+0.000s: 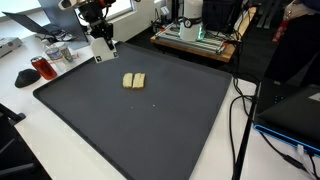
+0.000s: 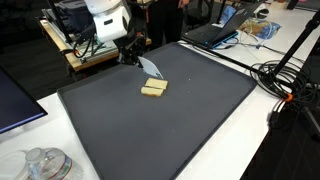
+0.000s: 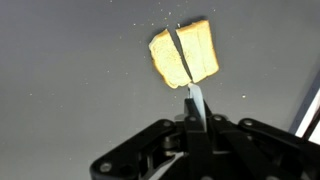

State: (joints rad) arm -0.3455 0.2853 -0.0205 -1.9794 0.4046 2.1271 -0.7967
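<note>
Over the mat, hand (image 3: 195, 122) is clenching a thin, stiff blade (image 3: 196, 100), its tip pointing at the split in the bread (image 3: 168, 62). Bread is lying mid-mat in two halves. It's looking light, soft and crumbly, so I'm favouring a gentle pinch across its sides.

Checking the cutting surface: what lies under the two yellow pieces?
The two yellow pieces lie flat on the dark grey mat, with nothing else showing between. The mat patch right beneath them is covered.
</note>
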